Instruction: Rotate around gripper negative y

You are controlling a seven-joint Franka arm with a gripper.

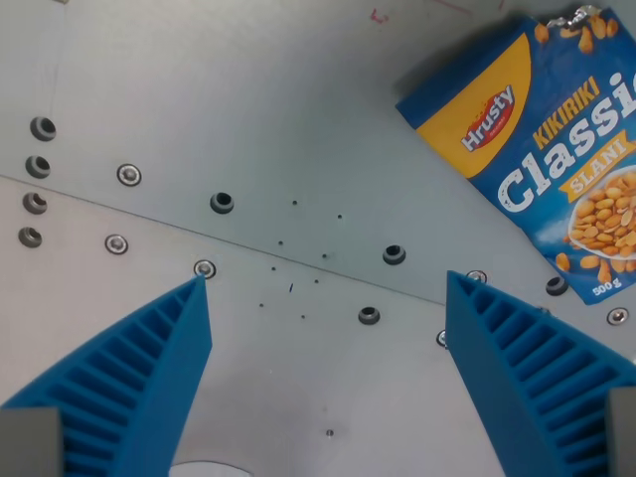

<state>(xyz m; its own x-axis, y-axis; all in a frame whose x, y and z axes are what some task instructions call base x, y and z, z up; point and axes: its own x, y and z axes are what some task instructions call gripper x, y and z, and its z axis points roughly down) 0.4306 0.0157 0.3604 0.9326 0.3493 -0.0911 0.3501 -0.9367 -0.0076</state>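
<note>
My gripper [326, 280] is open and empty, its two blue ribbed fingers [149, 368] rising from the bottom corners of the wrist view with a wide gap between them. Below it lies a grey metal table [278, 109] with a seam line and several bolt holes. A blue bag of Hrusty Classic peanuts [556, 159] lies flat on the table at the wrist view's upper right, beyond the right finger and apart from it.
Screws and dark bolt holes [222, 203] dot the metal plate along the seam. A pale round patch [204, 469] shows at the bottom edge between the fingers.
</note>
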